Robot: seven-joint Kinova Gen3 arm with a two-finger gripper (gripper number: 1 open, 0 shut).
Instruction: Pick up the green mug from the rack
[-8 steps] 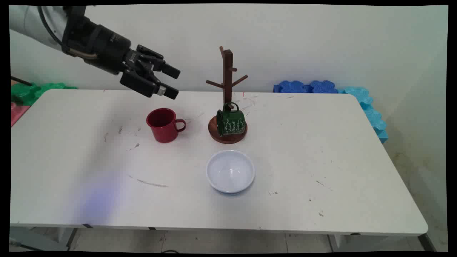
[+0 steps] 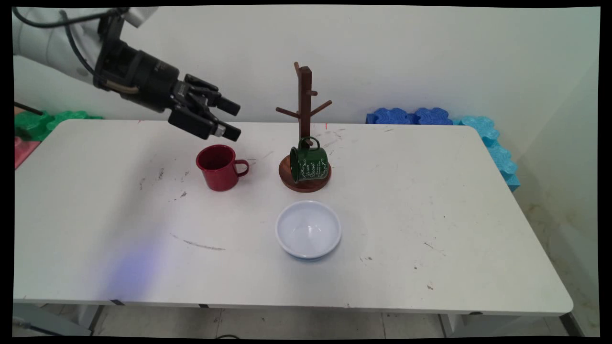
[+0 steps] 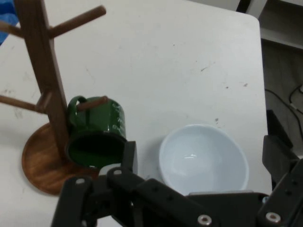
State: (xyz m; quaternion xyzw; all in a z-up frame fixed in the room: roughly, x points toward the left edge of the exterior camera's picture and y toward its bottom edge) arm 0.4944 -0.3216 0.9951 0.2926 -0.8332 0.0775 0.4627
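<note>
My black gripper [image 2: 233, 120] hangs open in the air, just above and behind the red mug [image 2: 217, 167], holding nothing. The red mug stands upright on the white table [image 2: 430, 200], handle to the right. To its right stands a wooden mug tree [image 2: 304, 95] on a round base, with a green mug [image 2: 309, 164] hanging by its handle from a low peg. A white bowl [image 2: 308, 229] sits in front of the tree. In the hand view the gripper [image 3: 201, 139] looks past its fingers at the green mug [image 3: 97, 130], the tree [image 3: 40, 66] and the bowl [image 3: 203, 158].
Blue foam blocks [image 2: 411, 116] and light-blue ones [image 2: 497, 153] line the table's far right edge. Green foam [image 2: 43, 122] and a red piece [image 2: 24, 150] lie past the left edge. The table's right edge [image 3: 258, 56] shows in the hand view.
The gripper has dropped a little towards the red mug and the wrist has turned slightly. Mugs, tree and bowl have not moved.
</note>
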